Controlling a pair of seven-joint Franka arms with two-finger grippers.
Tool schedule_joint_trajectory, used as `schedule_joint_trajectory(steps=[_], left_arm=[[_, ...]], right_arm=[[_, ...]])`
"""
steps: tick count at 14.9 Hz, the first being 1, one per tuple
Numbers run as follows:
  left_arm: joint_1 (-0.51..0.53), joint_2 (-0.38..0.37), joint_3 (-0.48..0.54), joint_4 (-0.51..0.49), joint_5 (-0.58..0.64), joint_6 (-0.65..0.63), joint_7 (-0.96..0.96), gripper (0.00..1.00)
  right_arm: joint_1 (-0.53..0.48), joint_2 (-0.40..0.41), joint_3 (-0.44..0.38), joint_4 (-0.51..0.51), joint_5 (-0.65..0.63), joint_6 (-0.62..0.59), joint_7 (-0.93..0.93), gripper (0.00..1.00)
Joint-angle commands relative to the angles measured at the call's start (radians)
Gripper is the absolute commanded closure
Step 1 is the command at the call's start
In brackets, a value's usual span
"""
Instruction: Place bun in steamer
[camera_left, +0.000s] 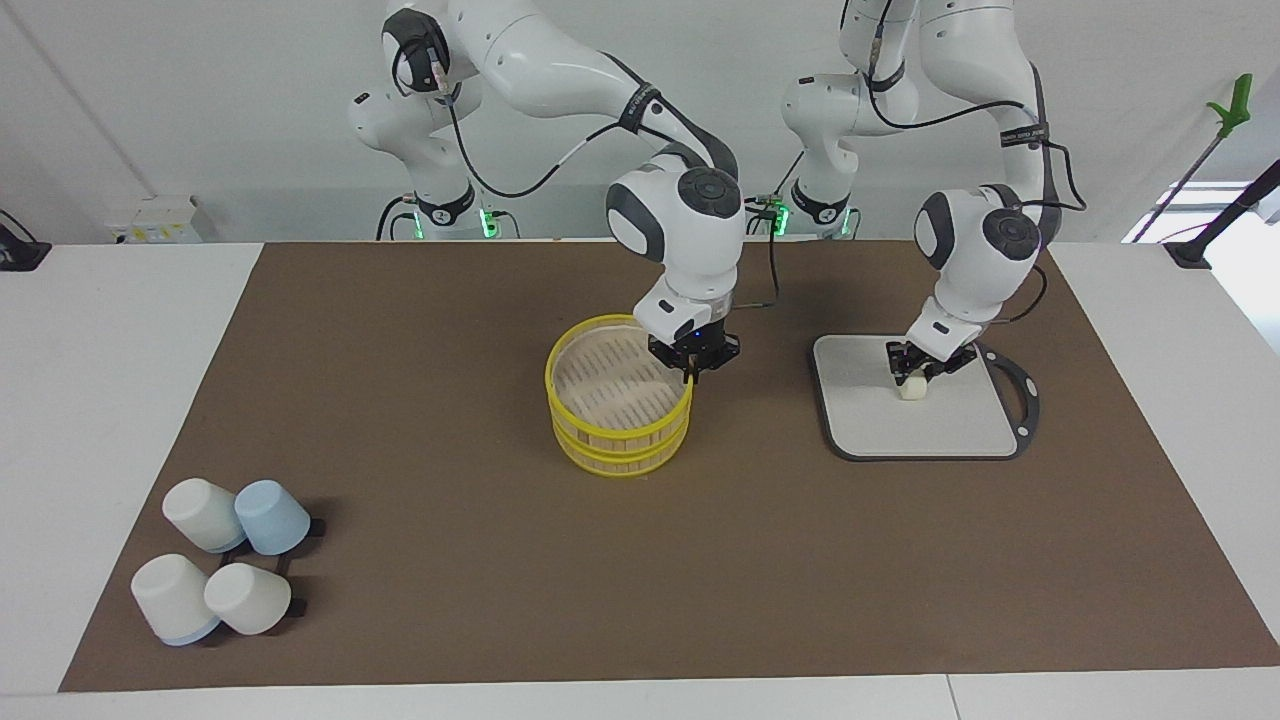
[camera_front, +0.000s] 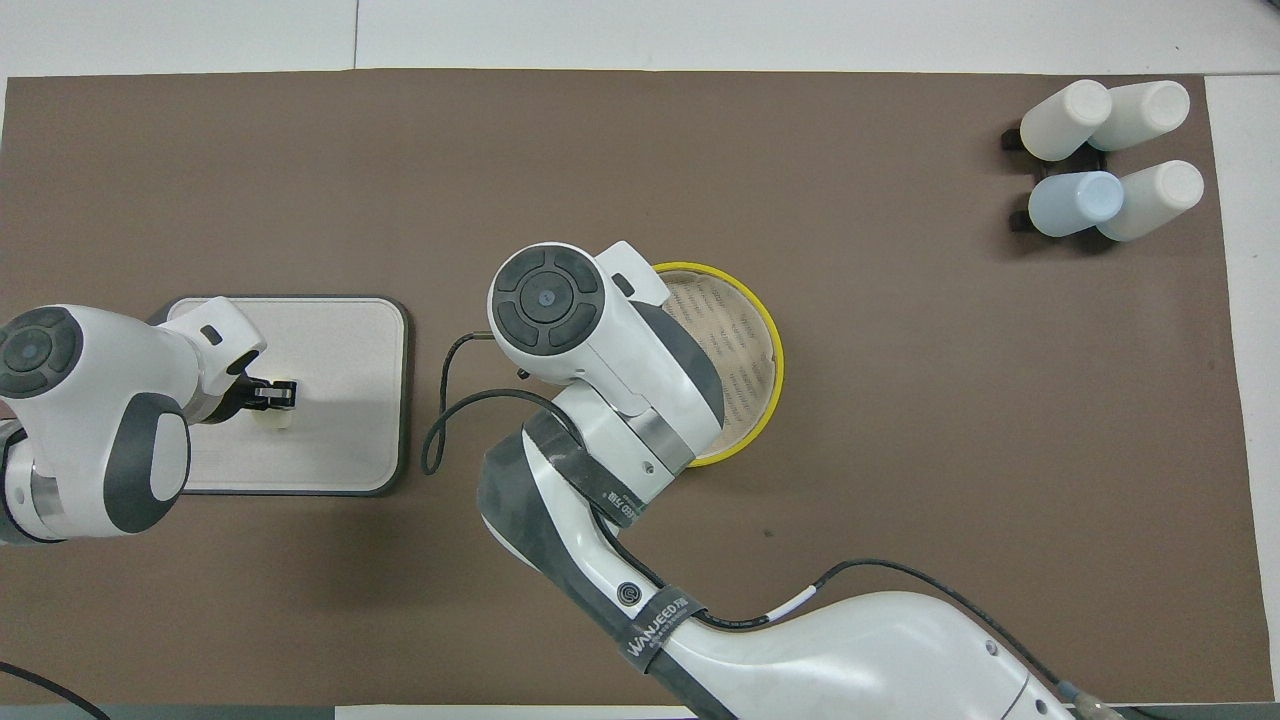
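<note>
Bun on tray, left gripper closing on it; right gripper clamped on steamer rim.

The bun (camera_left: 910, 389) sits on the grey tray (camera_left: 950, 430), toward the left arm's end of the table, with the left gripper (camera_left: 916, 370) closing around its top. The steamer (camera_left: 618, 400) stands mid-table beside the tray; the right gripper (camera_left: 690, 374) is closed on its yellow rim. Four cups (camera_left: 220, 570) lie clustered at the right arm's end, well apart. From overhead the right arm covers part of the steamer and hides its gripper; the facing view shows both.

White arms (camera_left: 560, 60), grey joints, black cables
</note>
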Motion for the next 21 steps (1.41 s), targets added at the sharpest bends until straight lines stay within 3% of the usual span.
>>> schedule_joint_trajectory(steps=[1,3,7,11,15,21], left_arm=[[-0.006,-0.006,0.006,-0.013,0.017,0.011,0.003,0.75],[-0.006,0.000,0.006,0.030,0.019,-0.024,0.005,0.75],[-0.009,0.008,0.003,0.241,0.008,-0.272,-0.001,0.75],[-0.026,0.005,-0.002,0.381,-0.111,-0.408,-0.030,0.75],[-0.179,0.031,-0.002,0.522,-0.113,-0.552,-0.250,0.75],[-0.406,0.104,-0.005,0.666,-0.139,-0.574,-0.582,0.75]], right_arm=[[-0.034,-0.020,0.009,0.055,0.048,-0.074,-0.011,1.00],[-0.074,-0.036,0.009,0.109,0.062,-0.143,-0.072,1.00],[-0.210,-0.134,-0.003,0.081,0.044,-0.258,-0.365,1.00],[-0.360,-0.168,-0.003,0.080,-0.027,-0.292,-0.646,1.00],[-0.512,-0.171,-0.001,0.073,-0.024,-0.292,-0.744,1.00],[-0.620,-0.204,0.000,-0.014,0.056,-0.246,-0.892,1.00]])
